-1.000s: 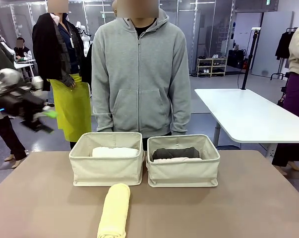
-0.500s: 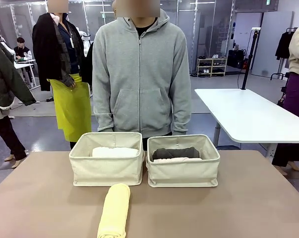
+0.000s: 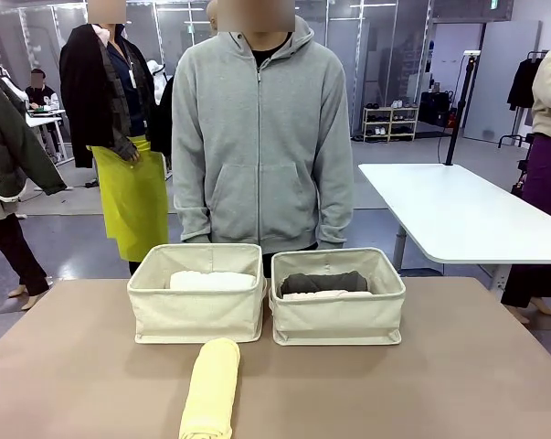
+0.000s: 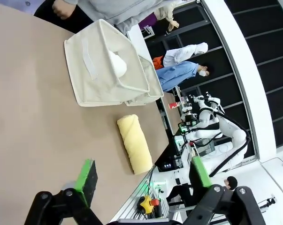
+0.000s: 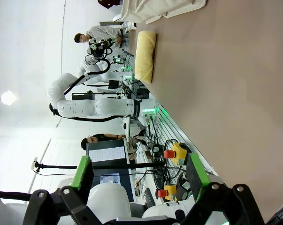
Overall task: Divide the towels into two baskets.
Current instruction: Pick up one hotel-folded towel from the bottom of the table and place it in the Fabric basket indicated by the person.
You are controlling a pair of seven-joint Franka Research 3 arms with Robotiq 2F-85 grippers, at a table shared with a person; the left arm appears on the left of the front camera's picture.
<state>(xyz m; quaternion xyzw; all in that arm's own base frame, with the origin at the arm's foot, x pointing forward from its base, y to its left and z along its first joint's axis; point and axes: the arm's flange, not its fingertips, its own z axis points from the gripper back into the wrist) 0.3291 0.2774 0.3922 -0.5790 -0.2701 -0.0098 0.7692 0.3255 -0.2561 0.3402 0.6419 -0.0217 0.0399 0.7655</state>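
Two cream baskets stand side by side at the table's far edge. The left basket point(image 3: 196, 306) holds a white towel point(image 3: 211, 280). In the right basket point(image 3: 337, 315) a dark grey towel point(image 3: 323, 282) lies beside a pale one point(image 3: 316, 294). A pale yellow towel point(image 3: 211, 386) lies on the table in front of the left basket. My left gripper point(image 4: 143, 174) hangs open above the table, with the yellow towel point(image 4: 135, 150) and a basket point(image 4: 101, 70) ahead of it. Farther off, my right gripper point(image 5: 139, 172) is open and empty, facing the yellow towel point(image 5: 146, 55).
A person in a grey hoodie point(image 3: 261, 137) stands right behind the baskets, arms hanging down. Other people stand farther back. A white table point(image 3: 458, 215) is at the right beyond ours. The brown tabletop point(image 3: 421, 384) has free room on both sides of the yellow towel.
My left arm, blurred at the front view's left edge a second ago, has swung out of that picture. Towels and baskets have not moved.
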